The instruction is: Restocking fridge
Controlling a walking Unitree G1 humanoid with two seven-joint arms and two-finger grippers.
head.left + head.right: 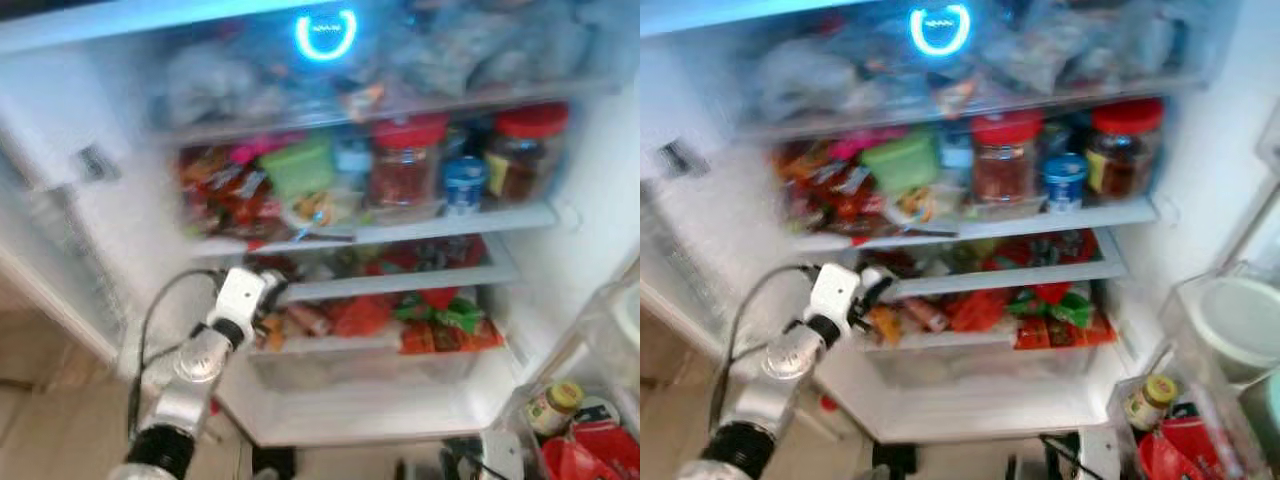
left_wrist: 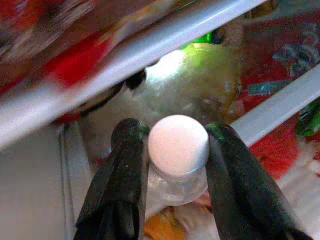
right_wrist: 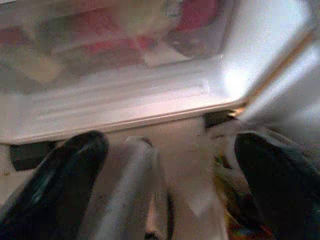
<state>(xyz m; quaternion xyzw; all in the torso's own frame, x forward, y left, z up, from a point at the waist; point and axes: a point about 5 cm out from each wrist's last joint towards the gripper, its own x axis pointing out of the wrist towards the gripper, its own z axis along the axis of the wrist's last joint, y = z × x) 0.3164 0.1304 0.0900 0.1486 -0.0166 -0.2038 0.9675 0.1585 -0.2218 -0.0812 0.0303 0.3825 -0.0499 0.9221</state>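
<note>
The fridge stands open in front of me, its shelves (image 1: 400,232) packed with food. My left arm reaches up to the left end of the lower shelf (image 1: 390,285), where my left gripper (image 1: 268,288) sits among red and orange packets. In the left wrist view this gripper (image 2: 175,131) is shut on a small clear bottle with a white screw cap (image 2: 178,145), one finger on each side of the neck. My right gripper (image 3: 170,145) is open with nothing between its fingers (image 3: 75,160), low down in front of the fridge's bottom edge (image 3: 125,110).
Two red-lidded jars (image 1: 405,160) (image 1: 525,150) and a green tub (image 1: 300,165) stand on the upper shelf under a blue ring light (image 1: 325,35). A clear drawer (image 1: 360,370) sits at the bottom. The door bin at right holds a yellow-lidded jar (image 1: 553,407) and a red bag (image 1: 590,455).
</note>
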